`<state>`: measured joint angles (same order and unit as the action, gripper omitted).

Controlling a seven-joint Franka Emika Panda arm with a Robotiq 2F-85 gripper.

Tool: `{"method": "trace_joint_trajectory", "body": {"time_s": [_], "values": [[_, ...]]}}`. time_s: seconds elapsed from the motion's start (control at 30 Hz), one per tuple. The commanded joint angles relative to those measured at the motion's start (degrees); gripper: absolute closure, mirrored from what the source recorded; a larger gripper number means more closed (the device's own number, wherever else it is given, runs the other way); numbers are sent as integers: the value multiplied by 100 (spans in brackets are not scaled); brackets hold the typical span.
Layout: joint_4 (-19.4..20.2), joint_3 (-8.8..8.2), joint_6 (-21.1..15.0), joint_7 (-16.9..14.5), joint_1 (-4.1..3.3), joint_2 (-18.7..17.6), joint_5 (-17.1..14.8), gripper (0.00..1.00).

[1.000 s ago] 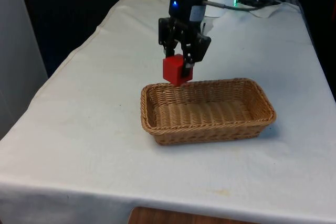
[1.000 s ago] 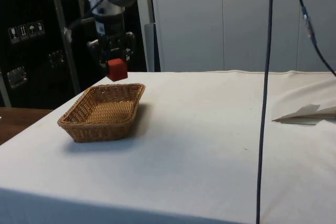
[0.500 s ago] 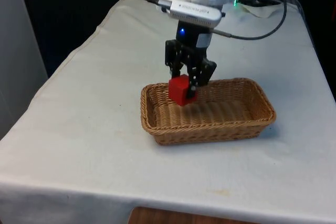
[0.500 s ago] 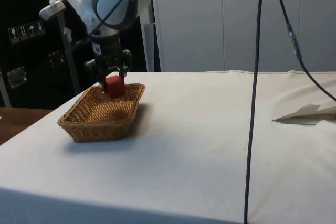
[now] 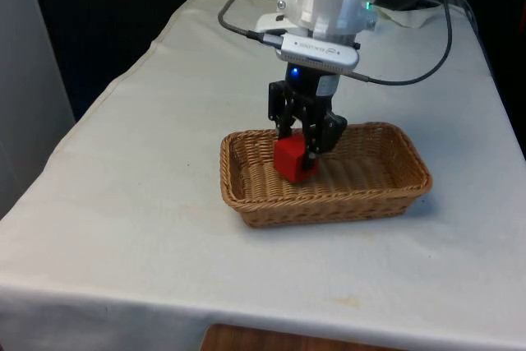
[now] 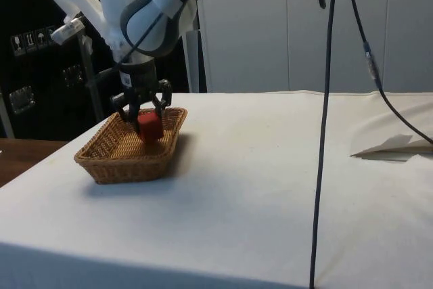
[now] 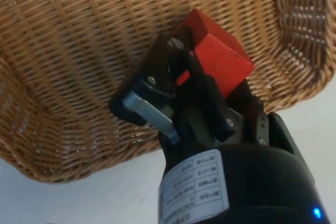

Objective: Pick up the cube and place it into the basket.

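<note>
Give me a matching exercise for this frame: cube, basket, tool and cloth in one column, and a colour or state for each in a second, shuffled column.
Column one:
1. cube
2. basket
3. tool
4. cloth

Column two:
A. white, covering the table
B. shut on the red block, lowered inside the wicker walls
C. red, held between two fingers
D. tan wicker, standing on the table

Pairs: 1-C, 2-D, 3-B, 4-A

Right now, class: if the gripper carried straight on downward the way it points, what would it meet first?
The gripper, shut on the red cube, points down into the wicker basket. The cube would probably touch the basket's woven floor first; the remaining gap is hard to judge.
</note>
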<state>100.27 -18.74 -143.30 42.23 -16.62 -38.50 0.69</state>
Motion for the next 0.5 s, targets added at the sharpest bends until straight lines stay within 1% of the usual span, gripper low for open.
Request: {"method": "trace_joint_trajectory", "body": {"time_s": [0.0, 0.03, 0.1, 0.13, 0.3, 0.33, 0.37, 0.47], "values": [[-34, 29, -34, 40, -11, -46, -23, 97], [0, 17, -6, 11, -6, -11, 0, 97], [-63, 40, -23, 63, -23, -63, -11, 97], [-109, 52, -11, 97, -46, -109, -6, 97], [-235, 74, 23, 138, -69, -189, -6, 97], [-212, 74, 6, 120, -57, -178, 0, 97], [-258, 74, 34, 143, -69, -201, -6, 97], [-298, 74, 52, 132, -63, -223, -6, 97]]}}
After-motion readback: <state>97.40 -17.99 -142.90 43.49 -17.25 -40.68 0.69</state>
